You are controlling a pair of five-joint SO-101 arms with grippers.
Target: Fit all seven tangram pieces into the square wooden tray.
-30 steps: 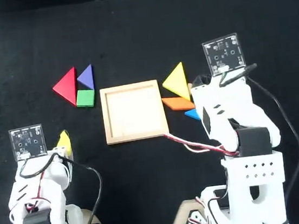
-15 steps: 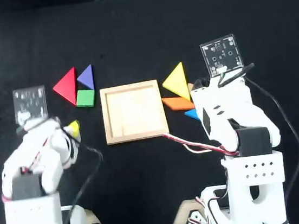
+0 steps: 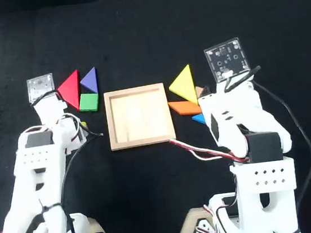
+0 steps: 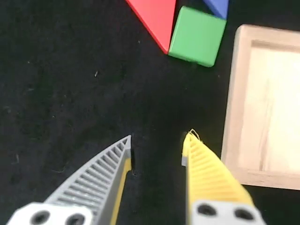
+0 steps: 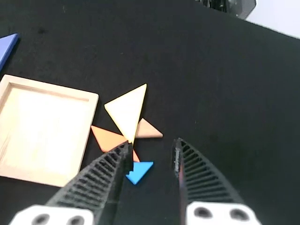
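Left gripper (image 4: 159,138) and right gripper (image 5: 151,147) are both open, and all seven pieces lie on the black table (image 3: 134,34) outside the tray (image 3: 135,89).
The left gripper's gray and yellow fingers are apart, with black table between them. The tray's wooden edge is just to their right. A bit farther off sits the green square (image 4: 196,35). The red triangle (image 4: 157,18) is right beside it on the left, and the dark blue triangle (image 4: 218,5) is at its far side. The right gripper's black fingers are apart too, over black table. The light blue triangle (image 5: 139,171) and the orange piece (image 5: 108,138) peek out beside its left finger. They do not touch it. Just past them lie the yellow triangle (image 5: 126,110) and the little tan triangle (image 5: 147,130), all to the right of the tray.
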